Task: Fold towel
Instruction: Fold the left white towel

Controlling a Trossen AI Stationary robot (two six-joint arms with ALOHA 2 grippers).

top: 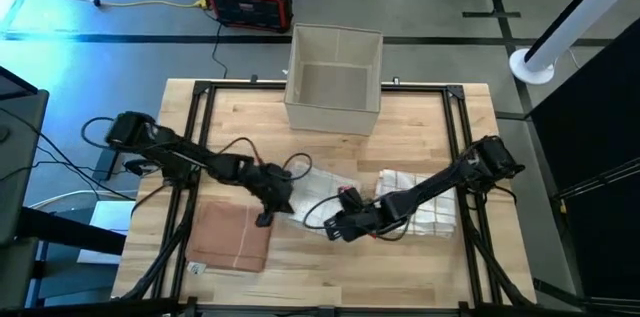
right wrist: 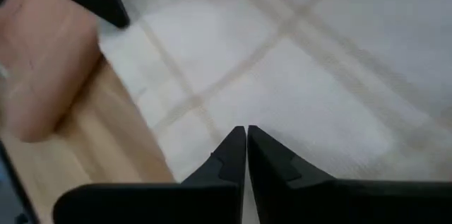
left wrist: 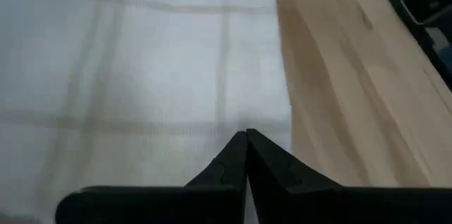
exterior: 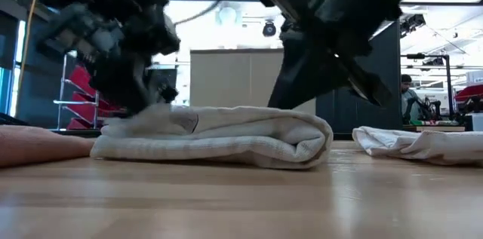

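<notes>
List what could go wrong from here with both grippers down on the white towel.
1. The left gripper and right gripper are both shut over the white towel; whether either has cloth pinched is unclear, so a lift might leave it behind.
2. The brown towel lies beside the left gripper; a sweep could disturb it.
3. The towel pile lies under the right arm, which may drag it.

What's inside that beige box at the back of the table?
The fabric box shows only bare inner walls and floor from above; nothing visible inside. Its near wall hides a little of the floor.
</notes>
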